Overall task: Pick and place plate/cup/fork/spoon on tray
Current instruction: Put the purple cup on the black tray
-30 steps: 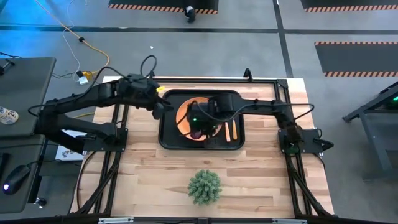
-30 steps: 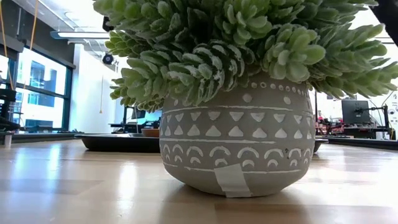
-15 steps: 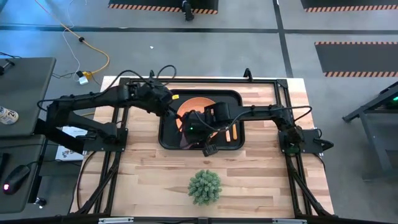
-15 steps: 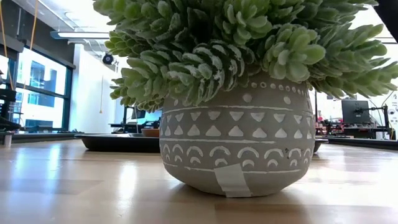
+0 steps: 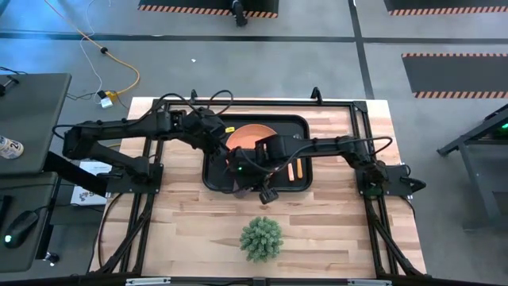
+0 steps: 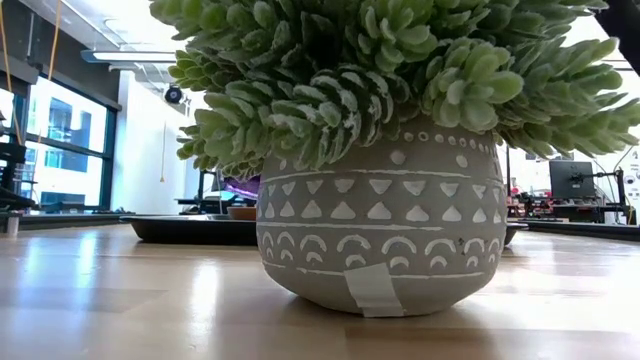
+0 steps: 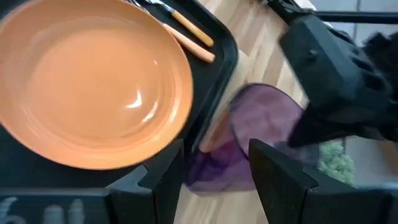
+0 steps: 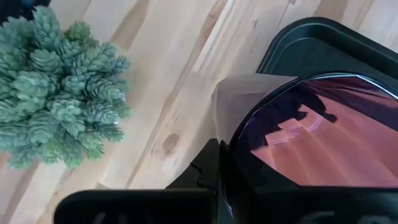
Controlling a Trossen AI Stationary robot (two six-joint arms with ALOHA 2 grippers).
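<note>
The purple cup is in my right gripper, above the near left corner of the black tray. The orange plate lies in the tray's far left part. The fork and spoon lie side by side in the tray's right part; I cannot tell which is which. My left gripper is open and empty above the tray's left part, beside the plate's left rim, with the cup showing beyond its fingers. My right gripper is shut on the cup at its open rim. Its own body hides how the two fingers sit on the wall. The cup is lifted clear of the tray and tipped, its mouth turned sideways.
A spiky green plant in a grey patterned pot stands near the table's front edge, just in front of the tray, and fills the low view. Bare wood lies to the left and right of the tray.
My right gripper has carried the cup from over the plate toward the table's left and near edges, to the tray's near left corner. The cup now shows lifted above the tray in the low view. My left gripper has gone right, over the tray's left part toward the plate.
</note>
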